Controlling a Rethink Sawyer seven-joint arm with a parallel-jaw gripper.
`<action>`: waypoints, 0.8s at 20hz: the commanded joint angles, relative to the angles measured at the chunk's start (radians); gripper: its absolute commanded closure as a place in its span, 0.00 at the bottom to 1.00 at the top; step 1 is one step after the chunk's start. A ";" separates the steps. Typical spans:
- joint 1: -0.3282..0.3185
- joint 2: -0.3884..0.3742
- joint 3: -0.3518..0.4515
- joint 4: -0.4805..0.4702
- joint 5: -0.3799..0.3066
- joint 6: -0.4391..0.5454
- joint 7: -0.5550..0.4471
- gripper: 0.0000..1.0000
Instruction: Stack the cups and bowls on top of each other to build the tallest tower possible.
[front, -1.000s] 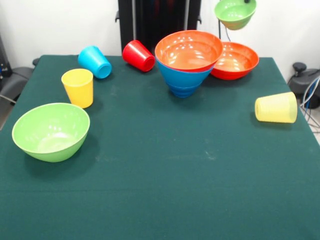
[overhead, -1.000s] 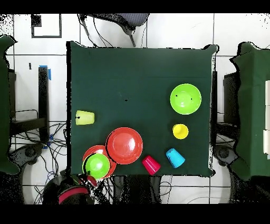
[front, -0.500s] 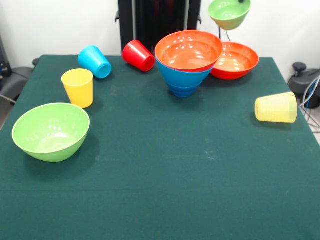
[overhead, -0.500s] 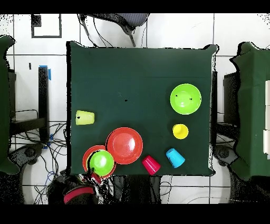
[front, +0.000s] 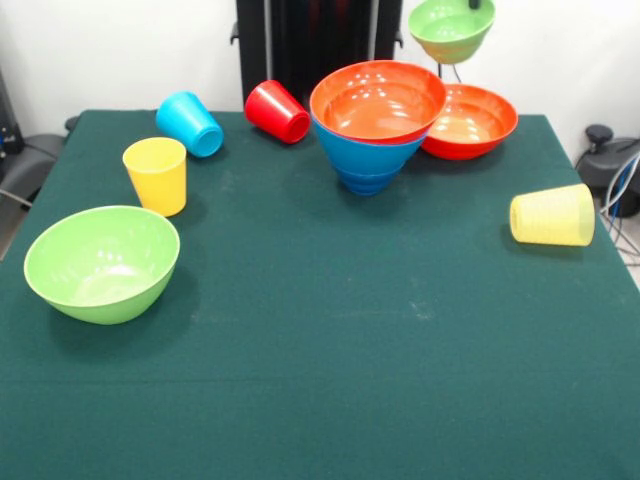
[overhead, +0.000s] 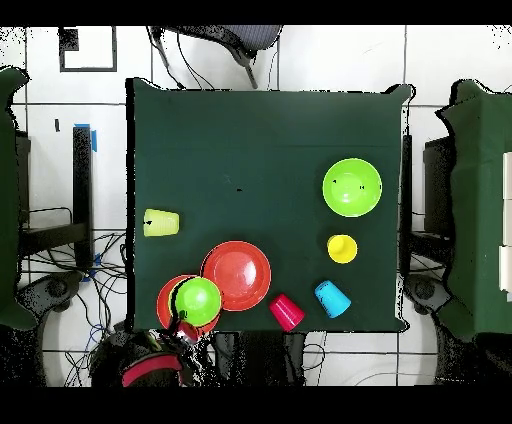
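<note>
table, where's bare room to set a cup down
The table is bare across its near half, between the big green bowl and the ribbed pale yellow cup. The far edge is crowded: light blue cup, red cup, bowl stack.

Small green bowl (front: 451, 29) hangs lifted above the lone orange-red bowl (front: 470, 122).

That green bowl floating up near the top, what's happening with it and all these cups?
The robot's gripper holds a small green bowl in the air above the orange-red bowl, beside a tower of an orange-red bowl nested in blue ones. The big green bowl and four cups lie apart on the table.
</note>
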 joint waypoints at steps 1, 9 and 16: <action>-0.001 0.020 0.008 0.084 -0.108 0.077 -0.157 1.00; 0.034 0.037 -0.035 0.095 -0.212 0.126 -0.093 1.00; 0.080 0.059 -0.094 0.086 -0.301 0.191 -0.035 1.00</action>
